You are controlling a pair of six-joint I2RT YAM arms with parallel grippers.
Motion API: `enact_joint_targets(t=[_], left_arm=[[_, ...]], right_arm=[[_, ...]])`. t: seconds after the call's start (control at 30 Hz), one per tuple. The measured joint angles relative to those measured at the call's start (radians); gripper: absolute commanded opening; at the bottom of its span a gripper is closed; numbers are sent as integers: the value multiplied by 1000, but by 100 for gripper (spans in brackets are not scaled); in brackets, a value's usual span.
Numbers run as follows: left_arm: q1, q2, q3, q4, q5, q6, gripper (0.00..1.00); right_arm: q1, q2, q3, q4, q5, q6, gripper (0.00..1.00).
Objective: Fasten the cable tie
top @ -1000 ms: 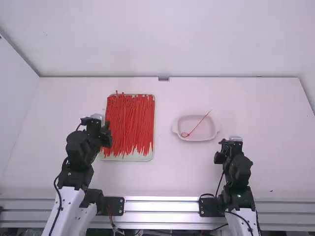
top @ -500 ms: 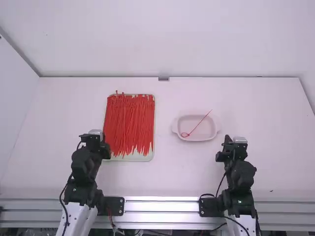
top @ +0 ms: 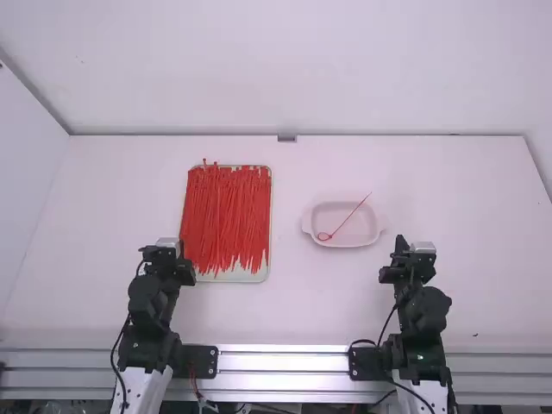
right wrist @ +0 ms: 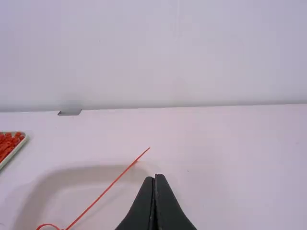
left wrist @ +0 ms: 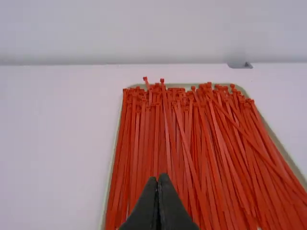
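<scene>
A heap of loose red cable ties (top: 227, 219) (left wrist: 192, 148) lies on a pale tray (top: 268, 222) left of the table's middle. One fastened red tie (top: 341, 223) (right wrist: 103, 192), looped at one end, rests in a white dish (top: 375, 226) (right wrist: 53, 189), its tail sticking over the rim. My left gripper (top: 175, 263) (left wrist: 158, 183) is shut and empty, near the tray's front left corner. My right gripper (top: 399, 256) (right wrist: 154, 182) is shut and empty, just in front of the dish's right end.
Both arms sit folded back close to their bases at the table's front edge. A small grey bracket (top: 286, 137) (left wrist: 239, 65) (right wrist: 69, 112) marks the table's far edge. White walls close the table at the back and left.
The left arm drew back toward its base. The left gripper came off the tie heap's front left part to the tray's corner; the right gripper rose slightly.
</scene>
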Motion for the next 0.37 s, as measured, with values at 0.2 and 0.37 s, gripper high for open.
enact_joint_targets(t=[0.2, 0.37], left_arm=[[0, -68, 0, 0, 0, 0, 0], [0, -111, 0, 0, 0, 0, 0]], right_arm=[[0, 0, 0, 0, 0, 1, 0], [0, 0, 0, 0, 0, 2, 0]])
